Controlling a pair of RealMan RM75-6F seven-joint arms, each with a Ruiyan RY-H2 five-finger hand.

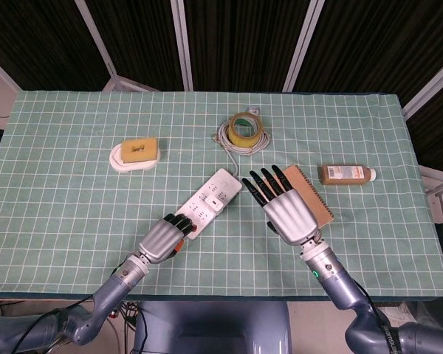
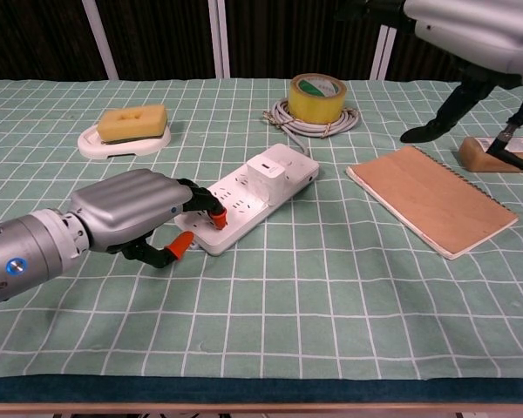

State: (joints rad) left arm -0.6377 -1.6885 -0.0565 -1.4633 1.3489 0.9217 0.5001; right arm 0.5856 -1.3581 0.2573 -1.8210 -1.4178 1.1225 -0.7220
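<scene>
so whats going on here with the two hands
The left hand rests its fingertips on the near end of the white power strip, which has a white plug adapter seated in it. The right hand hangs open above the table, over the brown notebook and beside the strip, holding nothing. A tape roll on coiled cable, a sponge dish and a brown bottle lie around.

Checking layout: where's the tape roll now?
In the head view the tape roll sits far-centre on the table, inside the coiled cable, beyond the power strip.

The right robot hand hides most of the notebook beneath it; the chest view's top edge crops that robot hand.
</scene>
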